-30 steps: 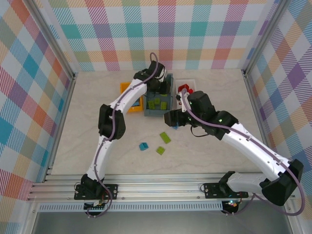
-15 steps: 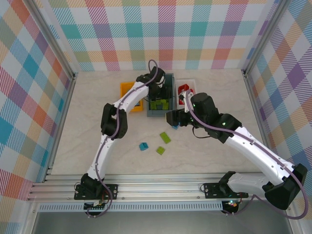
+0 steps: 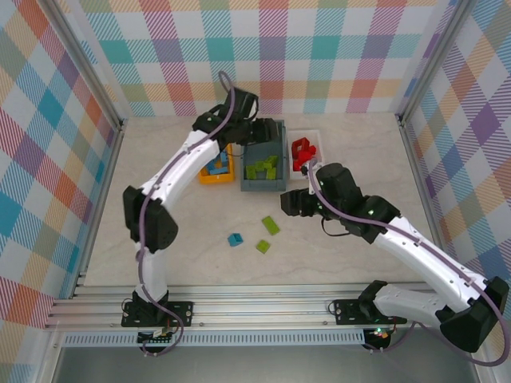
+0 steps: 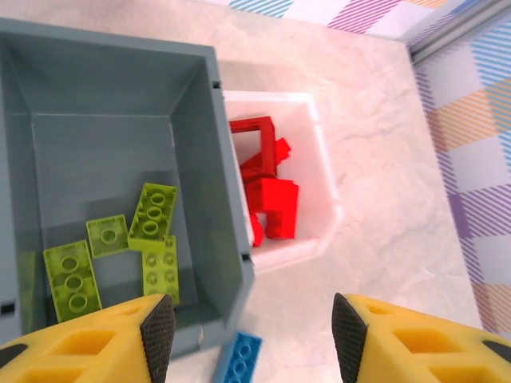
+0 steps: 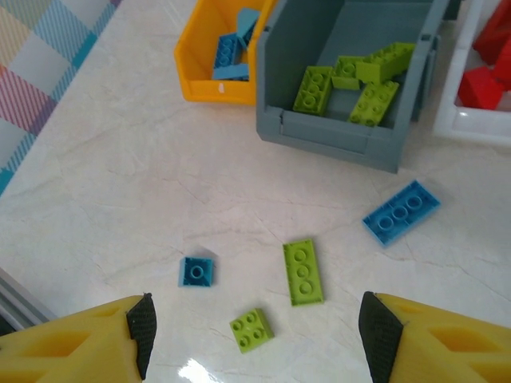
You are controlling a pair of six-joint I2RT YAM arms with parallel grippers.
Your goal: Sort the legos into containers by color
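My left gripper (image 3: 257, 134) hangs open and holding nothing above the back left of the grey-blue bin (image 3: 263, 185). Several lime bricks (image 4: 152, 217) lie in that bin (image 4: 196, 159). Red bricks (image 4: 270, 199), one a hollow square, fill the white tray (image 4: 323, 171). My right gripper (image 5: 254, 339) is open over the loose bricks on the table: a flat lime brick (image 5: 303, 271), a small lime brick (image 5: 251, 329), a small blue brick (image 5: 196, 271) and a flat blue brick (image 5: 401, 211). The orange-yellow bin (image 5: 209, 84) holds blue bricks (image 5: 230, 52).
The three bins stand side by side at the back middle of the table, orange-yellow (image 3: 209, 177) left, white tray (image 3: 313, 134) right. Checked walls and metal rails (image 3: 415, 159) close in the sides. Bare marble table (image 3: 160, 215) lies to the left and front.
The left arm's elbow has swung out to the left and its gripper has risen higher above the grey-blue bin, uncovering the lime bricks. The right gripper has shifted slightly right and nearer.
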